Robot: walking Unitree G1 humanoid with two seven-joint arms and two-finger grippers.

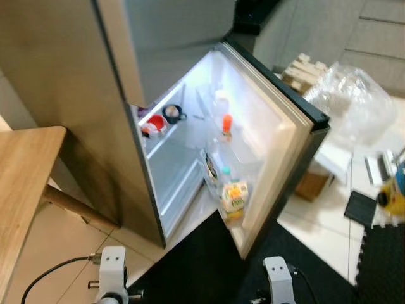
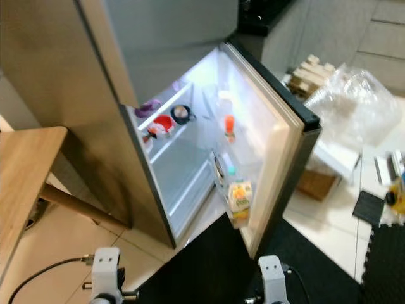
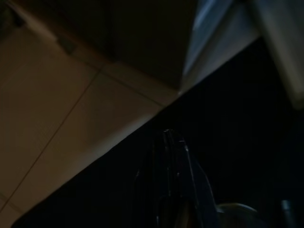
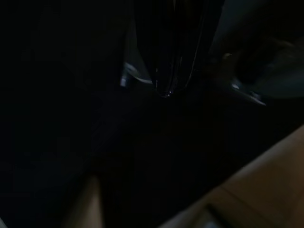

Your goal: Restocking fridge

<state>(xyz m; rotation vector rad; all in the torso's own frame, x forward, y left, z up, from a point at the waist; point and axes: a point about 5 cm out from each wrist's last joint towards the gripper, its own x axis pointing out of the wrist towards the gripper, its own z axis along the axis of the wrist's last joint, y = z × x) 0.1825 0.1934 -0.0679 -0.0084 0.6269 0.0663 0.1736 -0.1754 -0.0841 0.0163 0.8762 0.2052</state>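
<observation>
The fridge (image 1: 158, 57) stands ahead with its lower door (image 1: 285, 145) swung wide open to the right and the inside lit. A red container (image 1: 154, 125) and a dark cup (image 1: 172, 113) sit on an inner shelf. The door racks hold an orange-capped bottle (image 1: 226, 125), a green-capped bottle (image 1: 225, 172) and a yellow juice carton (image 1: 235, 196). Both arms hang low in front of me. My left gripper (image 3: 168, 142) is shut and holds nothing, over the edge of the black mat (image 3: 237, 142). My right gripper (image 4: 166, 88) is shut too, in deep shade.
A wooden table (image 1: 25, 177) juts in at the left. The black mat (image 1: 202, 266) lies before the fridge. To the right are a cardboard box (image 1: 311, 185), a big clear plastic bag (image 1: 351, 95), wooden blocks (image 1: 304, 69) and a yellow object (image 1: 393, 193) on the tiles.
</observation>
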